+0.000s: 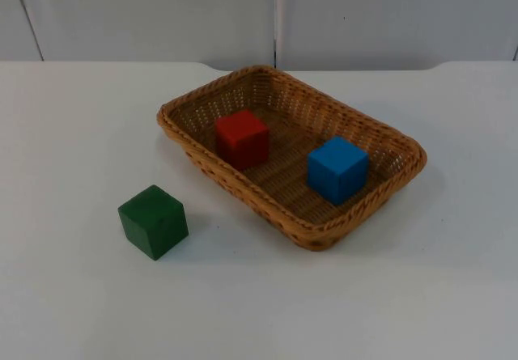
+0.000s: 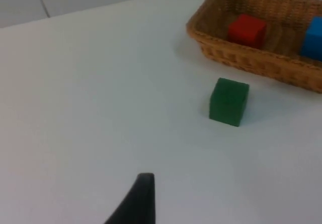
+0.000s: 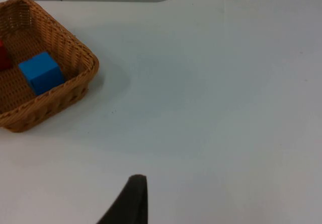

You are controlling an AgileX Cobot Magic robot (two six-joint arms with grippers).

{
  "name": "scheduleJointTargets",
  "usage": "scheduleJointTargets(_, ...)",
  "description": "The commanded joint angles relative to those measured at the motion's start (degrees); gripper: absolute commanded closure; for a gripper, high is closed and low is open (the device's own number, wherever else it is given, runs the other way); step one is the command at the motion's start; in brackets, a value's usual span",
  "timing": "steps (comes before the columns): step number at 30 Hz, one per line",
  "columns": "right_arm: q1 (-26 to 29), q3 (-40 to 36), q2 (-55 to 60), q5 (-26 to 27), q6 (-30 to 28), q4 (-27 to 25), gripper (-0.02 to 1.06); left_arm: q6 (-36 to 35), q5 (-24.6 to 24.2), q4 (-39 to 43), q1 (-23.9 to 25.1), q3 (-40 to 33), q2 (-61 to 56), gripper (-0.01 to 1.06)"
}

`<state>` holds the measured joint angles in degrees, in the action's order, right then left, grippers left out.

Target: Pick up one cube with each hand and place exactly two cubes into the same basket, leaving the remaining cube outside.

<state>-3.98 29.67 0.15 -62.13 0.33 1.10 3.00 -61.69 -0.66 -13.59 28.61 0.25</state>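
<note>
A woven wicker basket [image 1: 184, 134] stands in the middle of the table. Inside it a red cube [image 1: 242, 137] rests toward the left end and a blue cube [image 1: 337, 169] toward the right end, a gap between them. A green cube [image 1: 153, 221] sits on the bare table just outside the basket's front left side. My left gripper [image 2: 141, 199] waits well back from the green cube [image 2: 229, 101], with the basket [image 2: 251, 63], red cube [image 2: 246, 30] and blue cube [image 2: 313, 39] beyond. My right gripper [image 3: 132, 199] waits off to the side of the basket [image 3: 75, 90] and blue cube [image 3: 41, 72].
The white table [image 1: 73, 133] ends at a grey partition wall [image 1: 162, 12] behind the basket. Open table surface lies on both sides of the basket and in front of it.
</note>
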Motion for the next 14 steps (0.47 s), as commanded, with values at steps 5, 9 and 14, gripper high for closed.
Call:
scheduleJointTargets(5, 0.3, -0.2, -0.2, 0.4, 0.0, -0.2, -0.01, -0.3, 0.1, 0.2, 6.3, -0.3, -0.3, 0.0)
scheduleJointTargets(9, 0.3, -0.2, -0.2, 0.4, 0.0, -0.2, -0.01, -0.3, 0.1, 0.2, 9.7, -0.3, -0.3, 0.0)
scheduleJointTargets(14, 0.3, -0.2, -0.2, 0.4, 0.0, -0.2, -0.01, -0.3, 0.1, 0.2, 13.5, -0.3, -0.3, 0.0)
